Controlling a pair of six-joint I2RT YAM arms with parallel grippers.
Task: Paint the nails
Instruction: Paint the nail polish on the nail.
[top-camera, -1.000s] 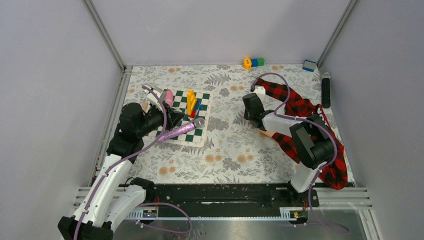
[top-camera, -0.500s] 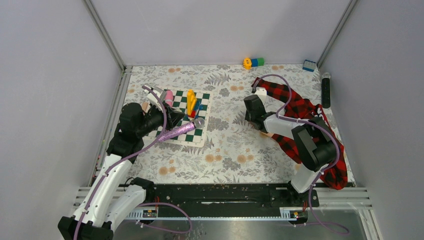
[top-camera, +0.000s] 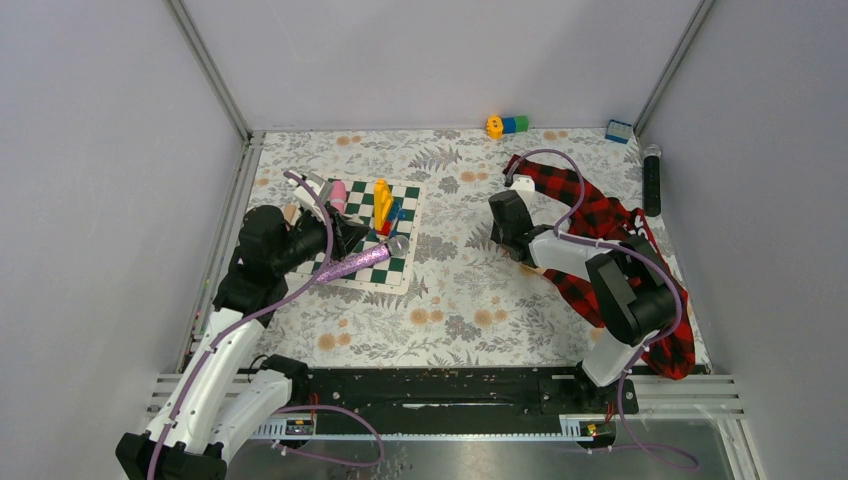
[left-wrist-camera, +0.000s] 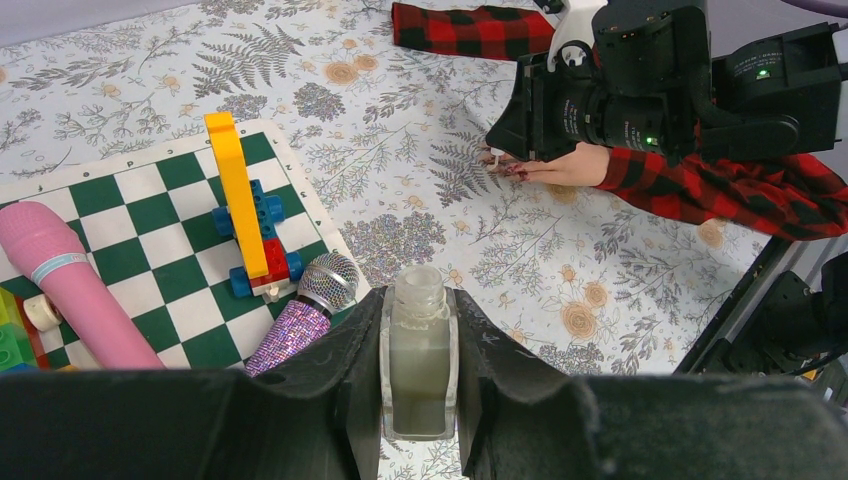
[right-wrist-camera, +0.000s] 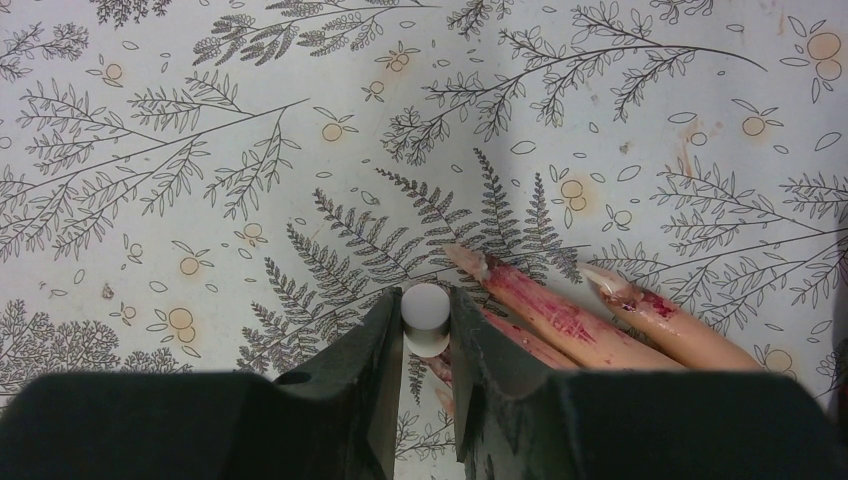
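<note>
Right wrist view hides things from you in two ways. The right gripper (right-wrist-camera: 427, 312) fills the bottom of the frame. The round white cap (right-wrist-camera: 427, 316) it holds also covers whatever hangs beneath it, so you cannot tell whether a brush tip touches anything. The jaws are nearly together, pinching that cap from both sides.

Just right of them, two dummy fingers (right-wrist-camera: 560, 318) reach from the lower right toward the centre. Parts of other fingers show only as slivers against the jaw. The nails (right-wrist-camera: 467, 260) sit at the fingertips, just right of centre. They are pale and pointed, with uneven reddish smears that spread down the skin-coloured fingers. The cap stands just beside the nearest finger, but you cannot read whether they touch.

In the left wrist view, your left gripper (left-wrist-camera: 418, 312) is closed down on a small glass bottle (left-wrist-camera: 418, 365) at bottom centre, upright with its neck uncapped. Beyond it, in the upper right, the dummy hand (left-wrist-camera: 570, 165) lies flat on the floral cloth (left-wrist-camera: 400, 130). The right arm half covers the hand, and its plaid sleeve (left-wrist-camera: 720, 190) trails off to the right. From the top external view the hand is almost wholly under that arm.
</note>
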